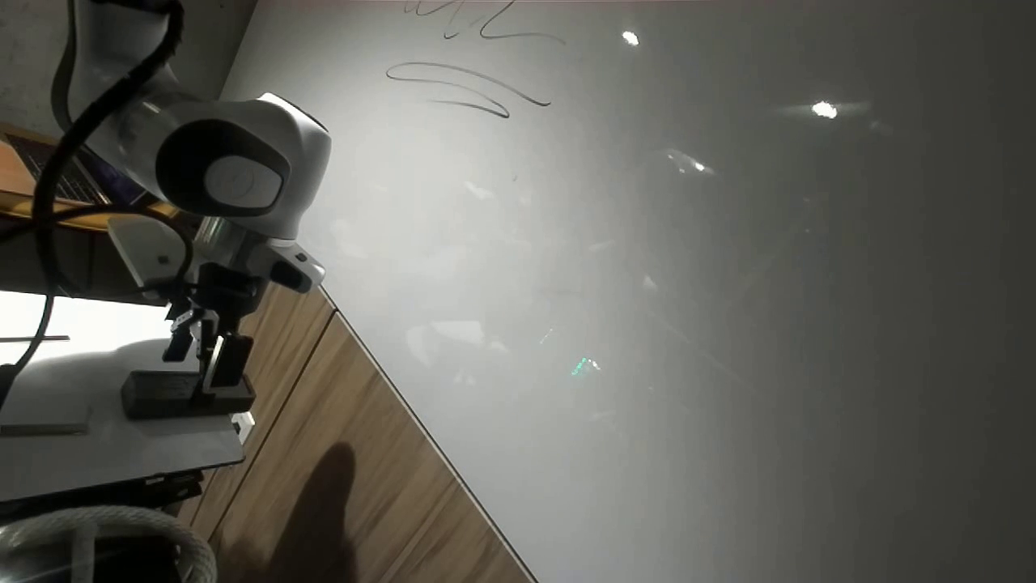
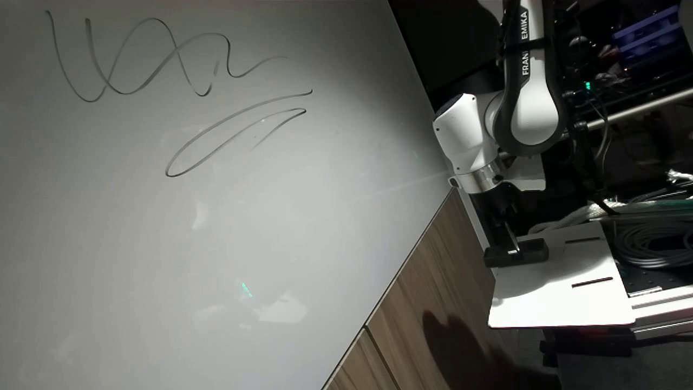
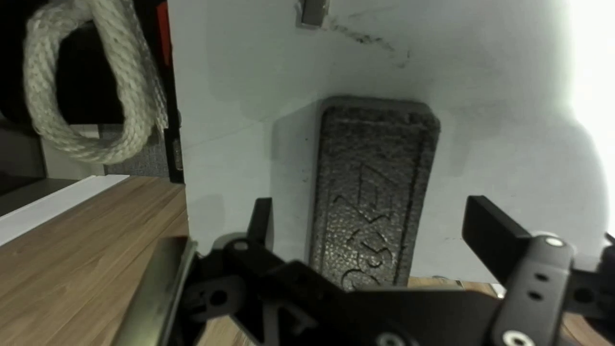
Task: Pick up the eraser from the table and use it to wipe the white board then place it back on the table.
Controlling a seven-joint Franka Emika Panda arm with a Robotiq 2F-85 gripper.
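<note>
The claw [image 3: 372,228] is spread wide above the bench [image 3: 230,110], its fingers [image 3: 492,235] standing one along each long side of the eraser [image 3: 375,182]. In the wrist view a strip of bench shows between each finger and the eraser, so the claw is around it without gripping. In both exterior views a finger crosses in front of the eraser; whether a fingertip touches the bench cannot be told.

The arm [image 2: 533,114] comes in from the top in both exterior views, bends at the wrist just beside the board [image 1: 647,283] and points the claw down.

The eraser lies flat on the bench, one end reaching the edge near the wooden panel [image 2: 427,271]; that end is partly hidden by the claw in the wrist view. Dark scribbles [image 2: 177,50] mark the upper part of the board. A loop of pale rope [image 3: 132,91] is beside the bench.
</note>
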